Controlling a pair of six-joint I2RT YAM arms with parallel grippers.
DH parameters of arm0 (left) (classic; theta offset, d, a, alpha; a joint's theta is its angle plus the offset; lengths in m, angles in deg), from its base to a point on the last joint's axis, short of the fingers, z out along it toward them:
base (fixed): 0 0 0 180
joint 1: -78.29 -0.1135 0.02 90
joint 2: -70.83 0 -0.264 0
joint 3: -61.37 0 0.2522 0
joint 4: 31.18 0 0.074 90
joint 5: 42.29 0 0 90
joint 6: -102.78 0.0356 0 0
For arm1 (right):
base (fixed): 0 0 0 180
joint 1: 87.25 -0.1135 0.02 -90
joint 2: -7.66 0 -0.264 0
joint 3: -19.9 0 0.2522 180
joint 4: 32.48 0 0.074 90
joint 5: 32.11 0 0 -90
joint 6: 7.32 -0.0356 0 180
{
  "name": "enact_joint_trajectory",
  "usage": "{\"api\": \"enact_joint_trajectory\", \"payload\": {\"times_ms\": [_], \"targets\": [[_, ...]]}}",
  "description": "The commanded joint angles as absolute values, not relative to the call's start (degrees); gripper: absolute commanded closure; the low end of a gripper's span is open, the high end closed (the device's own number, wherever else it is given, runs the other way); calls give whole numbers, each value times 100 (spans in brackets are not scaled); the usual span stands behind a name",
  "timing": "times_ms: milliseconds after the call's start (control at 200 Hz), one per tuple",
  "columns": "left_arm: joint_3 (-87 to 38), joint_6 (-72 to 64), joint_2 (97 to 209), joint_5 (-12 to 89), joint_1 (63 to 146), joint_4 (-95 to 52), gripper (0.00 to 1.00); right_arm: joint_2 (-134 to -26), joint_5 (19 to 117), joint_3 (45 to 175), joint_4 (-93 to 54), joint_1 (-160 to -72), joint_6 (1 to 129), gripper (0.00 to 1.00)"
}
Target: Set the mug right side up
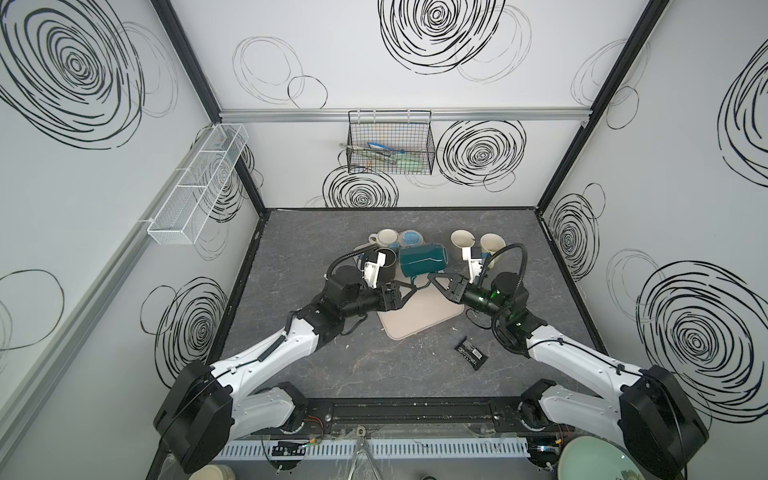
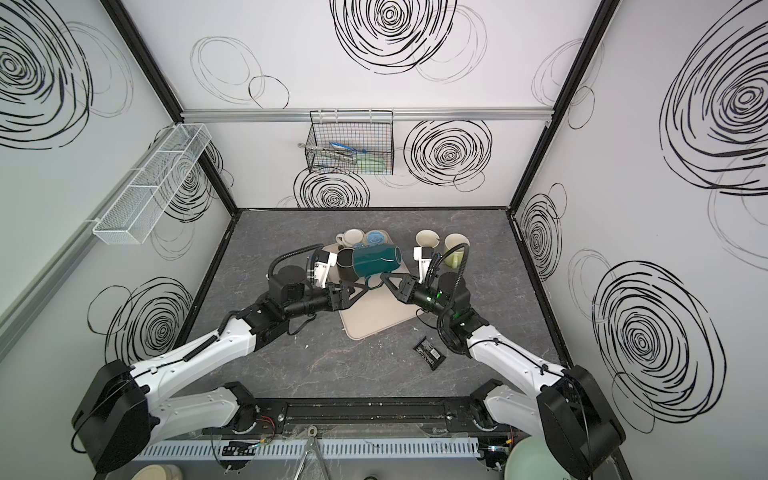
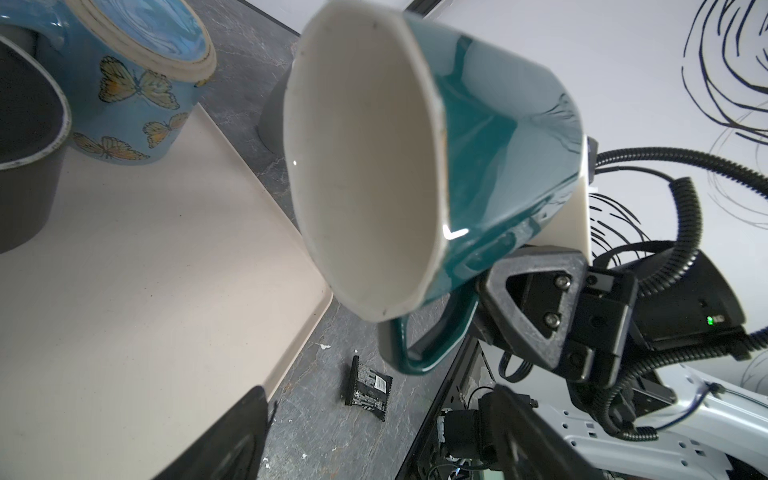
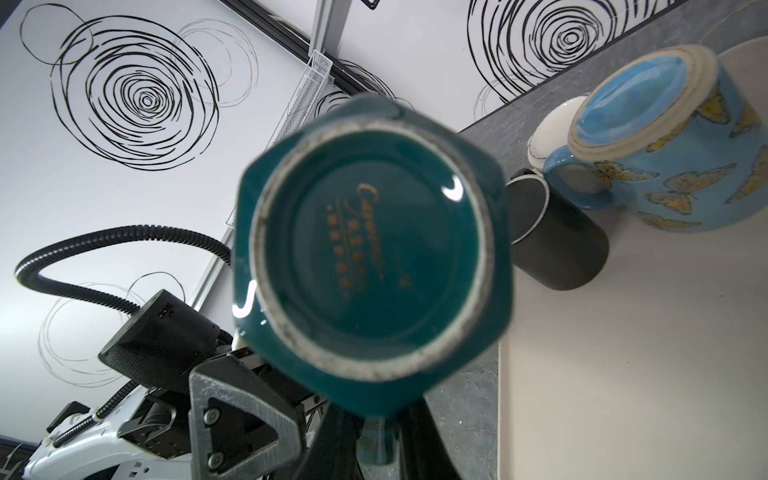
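Grey tabletop (image 1: 332, 365), teal mug (image 1: 422, 259) held sideways above the beige tray (image 1: 419, 318).
Its handle is clamped by the right gripper (image 1: 434, 279); the left gripper (image 1: 411, 290) has jaws wide apart just beside, holding nothing.

Blurred gold print (image 4: 365, 237) on mug (image 4: 370, 324) base, wrapper (image 3: 368, 388) text too small to read, black mug (image 3: 25, 124) and butterfly mug (image 3: 137, 83) cut by the edge, basket (image 1: 357, 162) contents unclear, bowl (image 1: 590, 457) cropped at the bottom, left fingers (image 3: 232, 440) dark blurs at the edge.
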State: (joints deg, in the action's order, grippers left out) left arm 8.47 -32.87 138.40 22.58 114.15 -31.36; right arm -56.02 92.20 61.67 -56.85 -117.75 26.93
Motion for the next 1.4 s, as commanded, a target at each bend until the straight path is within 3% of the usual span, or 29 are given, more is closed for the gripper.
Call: {"api": "enact_joint_trajectory", "payload": {"times_ms": [0, 1396], "targets": [[638, -3351, 13904, 2141, 11466, -3544, 15, -5544, 9234, 6181, -6781, -11844, 2559, 100], [502, -3918, 14332, 1967, 11695, -4650, 43, -5560, 9314, 5788, -7550, -11950, 2029, 100]]}}
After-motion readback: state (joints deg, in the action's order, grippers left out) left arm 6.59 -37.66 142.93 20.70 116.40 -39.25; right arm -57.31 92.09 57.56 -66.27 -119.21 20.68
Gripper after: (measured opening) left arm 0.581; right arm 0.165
